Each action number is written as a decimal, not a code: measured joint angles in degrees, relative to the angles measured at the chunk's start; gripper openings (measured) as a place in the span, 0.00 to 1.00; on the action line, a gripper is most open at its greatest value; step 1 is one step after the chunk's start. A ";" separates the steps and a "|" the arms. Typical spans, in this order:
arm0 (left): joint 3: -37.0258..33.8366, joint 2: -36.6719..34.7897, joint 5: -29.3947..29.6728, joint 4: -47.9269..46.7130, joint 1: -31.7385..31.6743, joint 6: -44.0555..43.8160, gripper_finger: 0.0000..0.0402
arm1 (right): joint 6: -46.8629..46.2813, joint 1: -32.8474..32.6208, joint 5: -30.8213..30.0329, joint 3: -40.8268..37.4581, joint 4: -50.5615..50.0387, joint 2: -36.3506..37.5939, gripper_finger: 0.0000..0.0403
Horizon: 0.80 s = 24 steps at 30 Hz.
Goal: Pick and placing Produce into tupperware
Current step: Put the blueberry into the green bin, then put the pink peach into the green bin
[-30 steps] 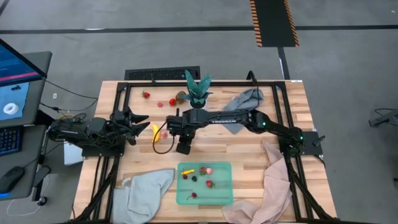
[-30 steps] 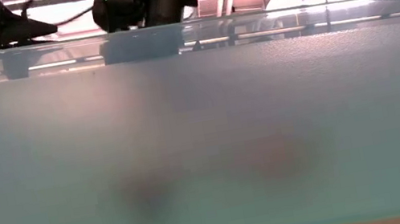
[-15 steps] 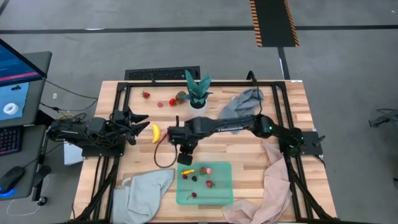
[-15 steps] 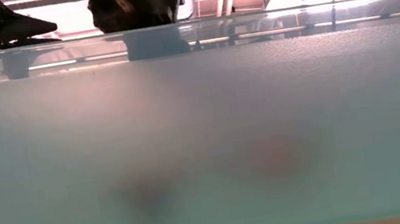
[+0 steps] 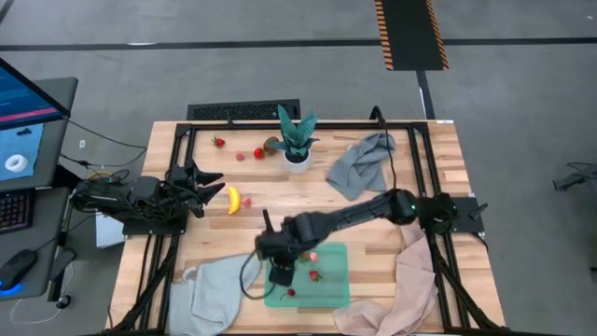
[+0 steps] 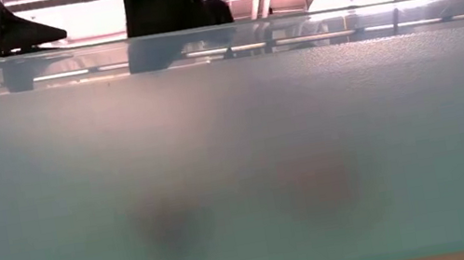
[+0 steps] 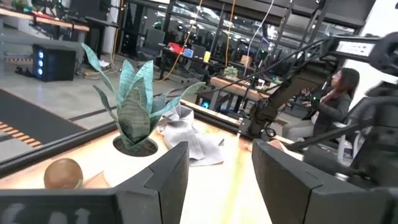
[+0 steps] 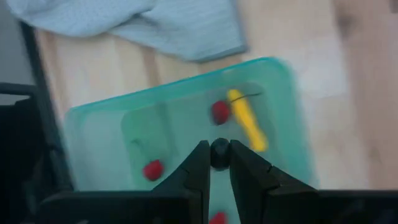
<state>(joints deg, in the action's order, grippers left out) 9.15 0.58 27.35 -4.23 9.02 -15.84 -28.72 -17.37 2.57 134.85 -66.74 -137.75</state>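
Presently the right gripper hangs over the tupperware, fingers pinched on a dark berry, small and round. Judged light and hard-skinned, it would roll or squirt out if squeezed off-centre; the hold across its middle looks sound.

Inside the tupperware lie a yellow piece and red strawberries, loose and some close together.

On the counter, a banana lies just beside the left gripper, whose fingers stand partly apart on nothing. Judged light, stiff and smooth; best taken across its mid-length. More red pieces sit near the plant.
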 joint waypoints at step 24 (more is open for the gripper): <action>-0.02 0.01 0.01 -5.45 0.01 -5.93 0.42 | -5.30 -3.24 -4.11 -2.10 1.23 -0.35 0.58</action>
<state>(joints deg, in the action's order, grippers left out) 9.13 0.58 27.37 -9.68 9.03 -21.78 -34.02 -20.61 -1.54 132.75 -65.52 -138.10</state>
